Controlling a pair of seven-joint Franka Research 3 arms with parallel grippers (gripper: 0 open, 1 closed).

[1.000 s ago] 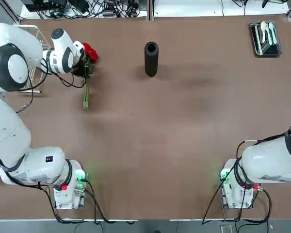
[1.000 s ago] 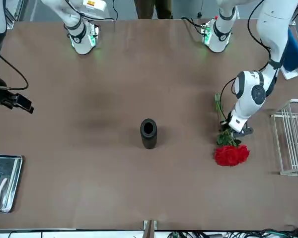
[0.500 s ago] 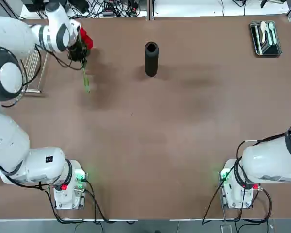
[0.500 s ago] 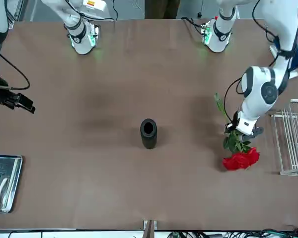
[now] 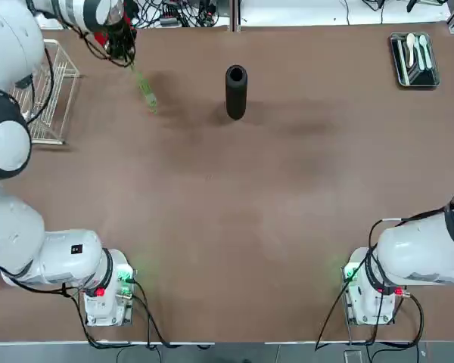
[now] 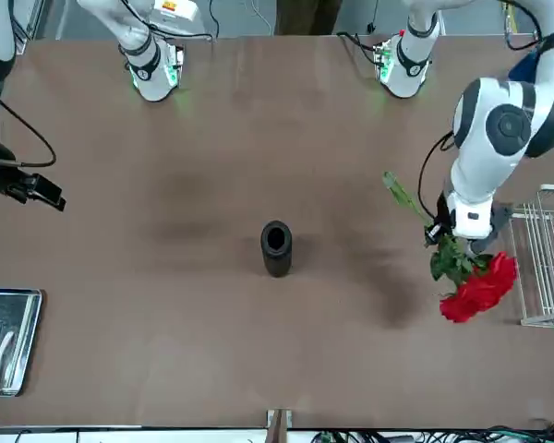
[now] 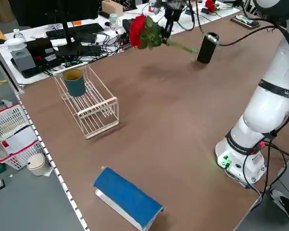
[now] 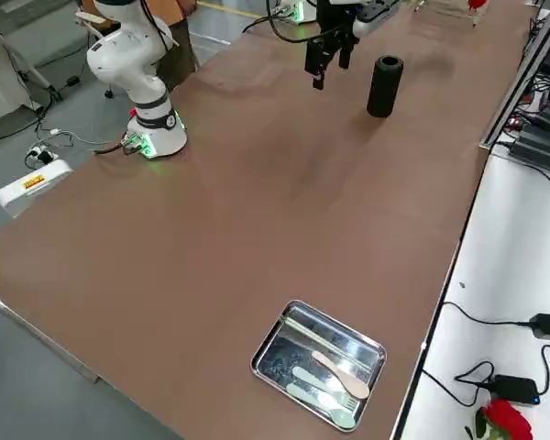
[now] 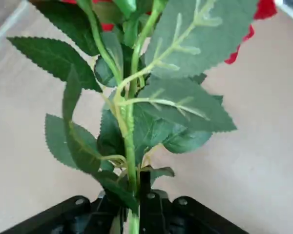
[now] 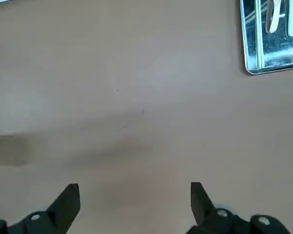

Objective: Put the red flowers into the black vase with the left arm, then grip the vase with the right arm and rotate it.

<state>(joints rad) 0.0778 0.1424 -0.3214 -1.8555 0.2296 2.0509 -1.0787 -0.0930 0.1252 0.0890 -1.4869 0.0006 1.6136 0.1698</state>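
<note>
In the top view, the left hand [image 9: 132,200] is at the upper left of the frame, clenched on the green stems of the red flowers [image 6: 480,288] and holding them above the tabletop [image 5: 287,227]. In the front view the blooms hang at the right of the frame, tilted, with the stem ends pointing up and toward the middle.

The black vase [image 5: 236,92] stands upright on the tabletop, at the upper middle of the top view, its round mouth facing up. The flowers are apart from it.

The right hand [image 10: 136,197] is released, its 2 fingers [image 10: 66,207] spread wide with nothing between them; it hangs over the tabletop at the left of the front view.

At the upper right of the top view lies 1 metal tray [image 5: 402,76] with cutlery [image 5: 419,51] in it. At the upper left is 1 white rack [image 7: 94,108]; the left side view shows 1 teal cup [image 7: 75,84] in it. That view also shows 1 blue box [image 7: 127,197] at its lower middle.
</note>
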